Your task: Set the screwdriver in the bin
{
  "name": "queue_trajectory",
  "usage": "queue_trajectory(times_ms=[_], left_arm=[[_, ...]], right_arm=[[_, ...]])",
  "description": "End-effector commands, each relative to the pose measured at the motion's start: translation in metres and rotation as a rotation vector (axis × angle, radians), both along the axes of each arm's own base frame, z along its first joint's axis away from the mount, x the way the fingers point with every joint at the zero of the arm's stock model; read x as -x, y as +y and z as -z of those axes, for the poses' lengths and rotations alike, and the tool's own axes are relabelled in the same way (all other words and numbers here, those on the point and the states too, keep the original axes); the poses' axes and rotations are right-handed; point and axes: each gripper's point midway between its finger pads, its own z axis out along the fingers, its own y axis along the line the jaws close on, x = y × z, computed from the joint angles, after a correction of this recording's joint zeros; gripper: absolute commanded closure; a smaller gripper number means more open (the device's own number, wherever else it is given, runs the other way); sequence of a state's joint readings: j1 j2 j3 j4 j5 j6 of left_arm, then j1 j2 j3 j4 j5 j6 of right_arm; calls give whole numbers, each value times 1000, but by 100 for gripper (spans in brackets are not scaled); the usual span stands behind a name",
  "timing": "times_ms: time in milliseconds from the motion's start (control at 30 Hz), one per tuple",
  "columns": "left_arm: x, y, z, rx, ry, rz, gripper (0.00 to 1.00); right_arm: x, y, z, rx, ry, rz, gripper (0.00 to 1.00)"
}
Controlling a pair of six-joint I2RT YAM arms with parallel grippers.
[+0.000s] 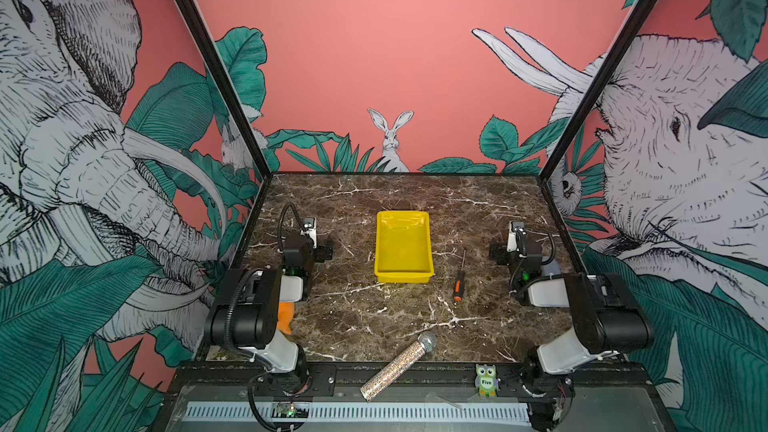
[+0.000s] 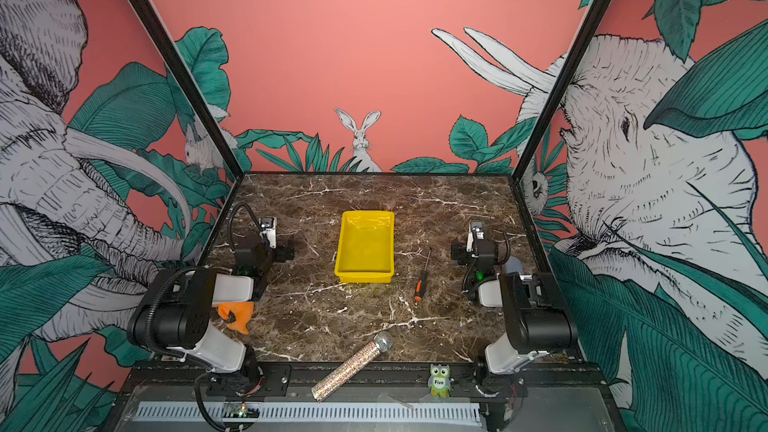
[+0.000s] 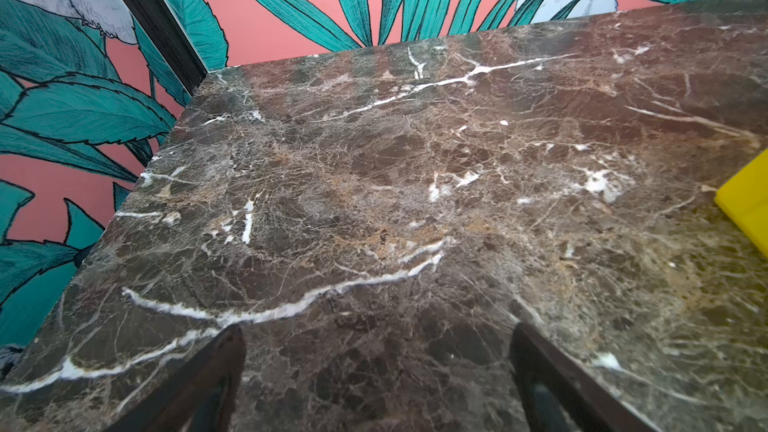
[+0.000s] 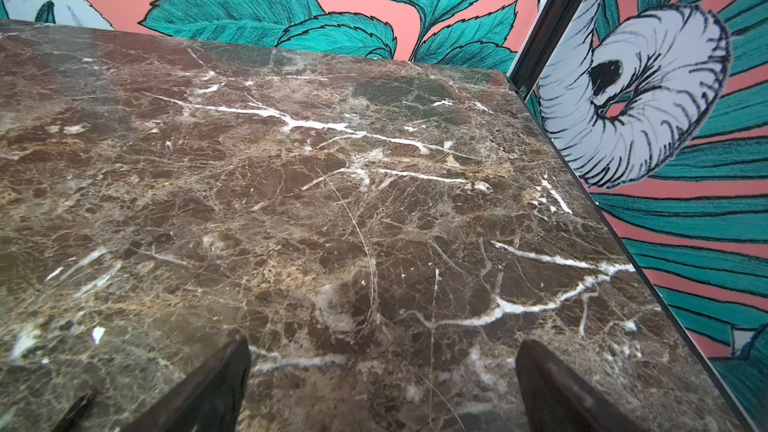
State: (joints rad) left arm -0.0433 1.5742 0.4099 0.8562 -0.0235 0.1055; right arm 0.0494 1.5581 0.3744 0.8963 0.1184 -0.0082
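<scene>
Screwdriver point(image 1: 458, 284) is what we start from: it lies flat on the marble table point(image 1: 374, 317), beside the near right corner of the yellow bin point(image 1: 403, 277) but not touching it. Its black-and-orange handle is toward us and its thin shaft points at the back wall. The bin holds nothing that we can see in both top views.

The right gripper point(image 4: 382, 351) is the closer of the two, off to the screwdriver's right. Its jaws stand wide apart over bare marble with nothing between them. The left gripper point(image 3: 374, 334) is on the far side of the bin, and its jaws are likewise spread and empty.

We judge the step in hand to be the reach and grasp, and the right arm suits it best. We would come down from above, turn the wrist so the jaws straddle the handle across its width, and close on the thick orange part, since the shaft looks too thin to hold well. The glittery microphone point(image 1: 399, 365) near the front edge and the owl figure point(image 1: 486, 380) are well clear of that path.
</scene>
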Motion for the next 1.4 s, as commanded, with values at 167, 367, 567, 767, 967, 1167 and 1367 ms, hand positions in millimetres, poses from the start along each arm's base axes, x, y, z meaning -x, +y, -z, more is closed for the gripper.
queue_trajectory(times_ms=[167,367,567,767,967,1167,1367], left_arm=[[-3,1,-12,-9,-29,1,0],[-3,1,-12,-9,-30,2,0],[-3,1,-11,-8,-27,1,0],[-3,1,-12,-9,-30,2,0],[-3,1,-12,-8,-31,-1,0],[-3,1,-12,-7,-29,1,1],[-3,1,-11,-9,-28,1,0]], right_arm=[[-2,-16,-14,3,-57,96,1],[-3,-15,-14,4,-53,89,1],[-3,-15,-14,7,-52,91,1],[-3,-13,-14,15,-51,89,1],[-3,-13,-14,17,-51,88,1],[-3,-13,-15,17,-55,88,1],[-2,-17,-15,9,-54,112,1]])
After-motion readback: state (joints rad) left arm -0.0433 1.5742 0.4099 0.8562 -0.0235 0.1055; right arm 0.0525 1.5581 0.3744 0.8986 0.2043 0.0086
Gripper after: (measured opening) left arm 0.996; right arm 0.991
